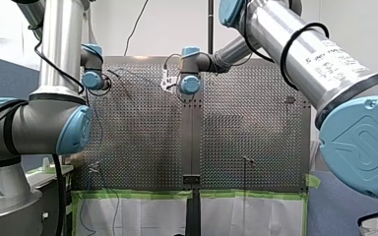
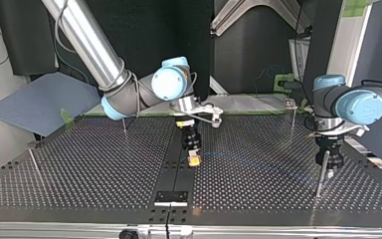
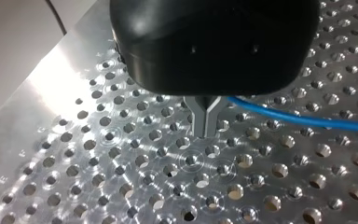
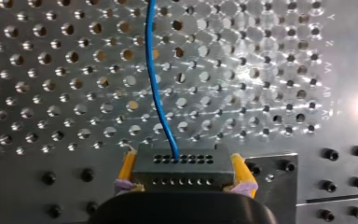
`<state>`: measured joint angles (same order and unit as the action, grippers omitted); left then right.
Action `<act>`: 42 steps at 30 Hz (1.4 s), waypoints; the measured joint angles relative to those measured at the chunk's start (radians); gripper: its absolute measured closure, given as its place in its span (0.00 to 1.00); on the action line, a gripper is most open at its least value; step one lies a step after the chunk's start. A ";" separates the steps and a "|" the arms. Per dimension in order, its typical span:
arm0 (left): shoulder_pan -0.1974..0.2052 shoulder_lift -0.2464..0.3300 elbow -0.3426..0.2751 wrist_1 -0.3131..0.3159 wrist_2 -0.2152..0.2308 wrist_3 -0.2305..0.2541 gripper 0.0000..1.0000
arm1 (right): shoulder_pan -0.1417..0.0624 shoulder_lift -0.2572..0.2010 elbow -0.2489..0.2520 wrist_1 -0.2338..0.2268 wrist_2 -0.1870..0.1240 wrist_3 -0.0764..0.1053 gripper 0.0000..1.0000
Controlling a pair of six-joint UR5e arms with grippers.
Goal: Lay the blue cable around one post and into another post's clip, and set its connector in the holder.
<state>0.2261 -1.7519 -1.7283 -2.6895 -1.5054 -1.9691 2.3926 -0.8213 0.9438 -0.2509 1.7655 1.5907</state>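
My right gripper is clamping the dark connector between its yellow pads, low over the perforated table's middle. The blue cable is running out ahead of it. My left gripper is pinching its metal fingers together on nothing, next to that cable, beside a thin post at the top view's right.

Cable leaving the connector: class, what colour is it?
Blue. The cable shows best in the right wrist view, running ahead from the dark grey connector.
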 joint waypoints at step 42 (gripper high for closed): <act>0.022 0.000 -0.002 -0.040 0.010 -0.035 0.00 | -0.001 0.005 0.170 -0.066 0.003 -0.004 1.00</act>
<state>0.2477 -1.7520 -1.7307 -2.7297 -1.4951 -2.0044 2.3911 -0.8158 1.1140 -0.3173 1.7688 1.5865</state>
